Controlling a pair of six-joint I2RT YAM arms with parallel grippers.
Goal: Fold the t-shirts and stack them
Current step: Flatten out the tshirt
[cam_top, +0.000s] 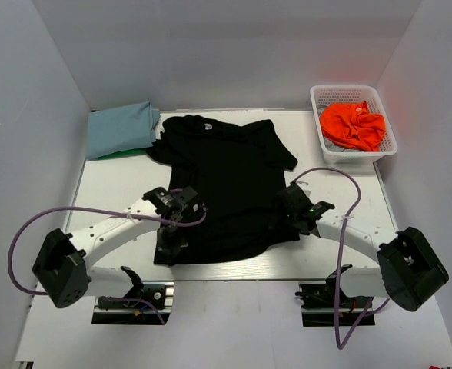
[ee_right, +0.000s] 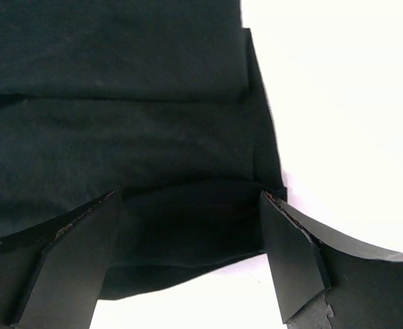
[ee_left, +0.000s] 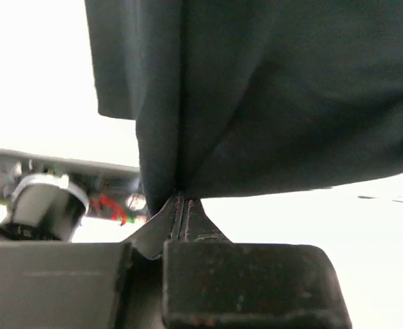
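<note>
the table (cam_top: 111, 192) carries the black tee (cam_top: 226, 184), spread flat at centre, collar toward the far edge. the blue tee (cam_top: 122, 128) lies folded at the far left corner, on a green tee (cam_top: 126, 154) that shows only an edge. the basket (cam_top: 349, 92) at far right holds the orange tee (cam_top: 354, 125). the left gripper (ee_left: 181, 205) has its fingers together, clamped on the black tee's hem, near left. the right gripper (ee_right: 188, 205) has its fingers apart over the hem, near right.
</note>
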